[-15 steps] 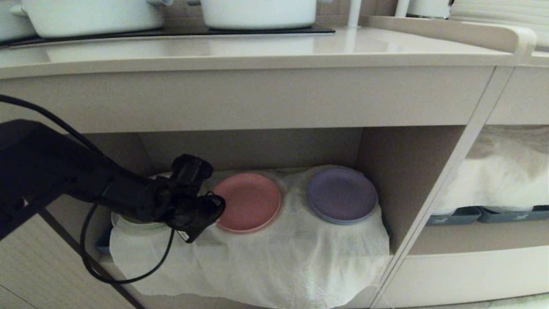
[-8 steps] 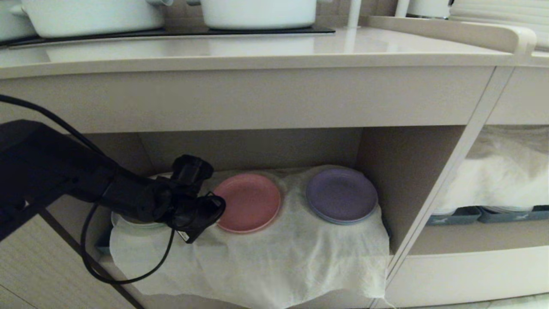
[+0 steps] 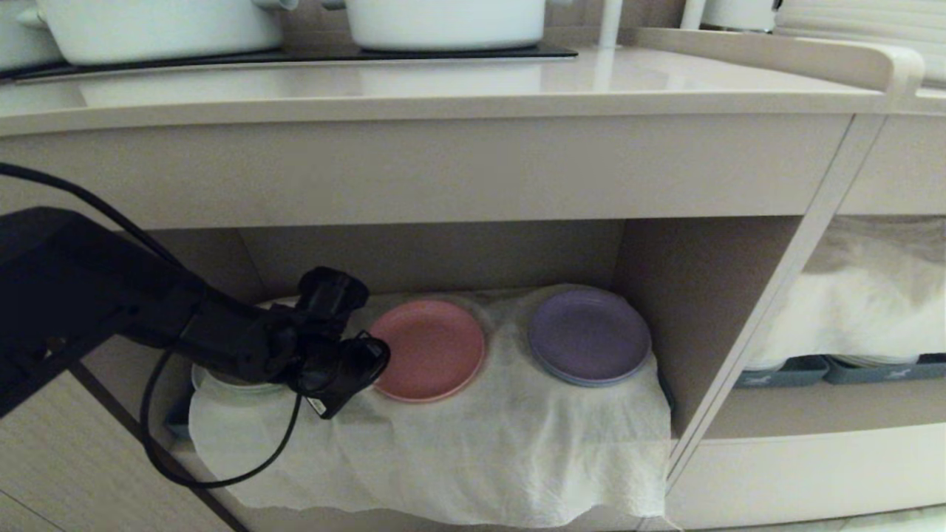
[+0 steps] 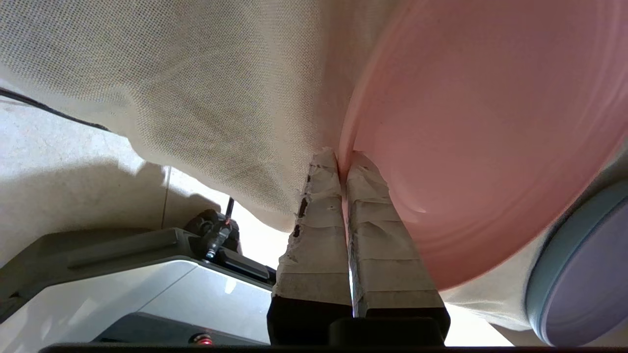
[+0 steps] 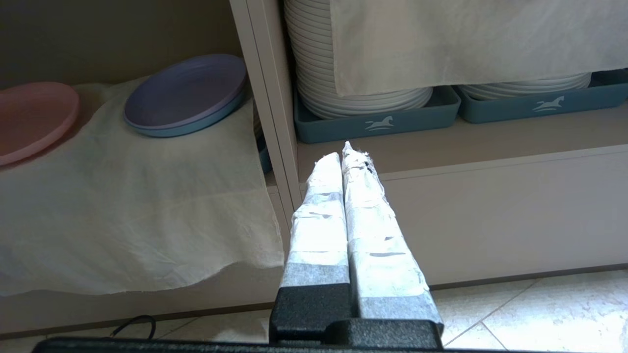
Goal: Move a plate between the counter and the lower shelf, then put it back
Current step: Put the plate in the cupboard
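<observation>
The left gripper (image 4: 343,159) reaches into the lower shelf (image 3: 443,258), its jaws pinched together on the near rim of the plate (image 3: 429,349) — an edge grip, probably the only purchase a low flat dish on the white cloth (image 3: 458,451) allows. The plate seems barely lifted, though the view is poor. Beyond the jaws lies the purple plate (image 3: 589,336). The right gripper (image 5: 346,157) hangs parked, jaws together; ahead of them, blue trays (image 5: 378,120) carry a horse logo — no readable writing.

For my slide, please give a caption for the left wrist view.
Left hand shut on the pink plate's rim, above the white cloth.
</observation>
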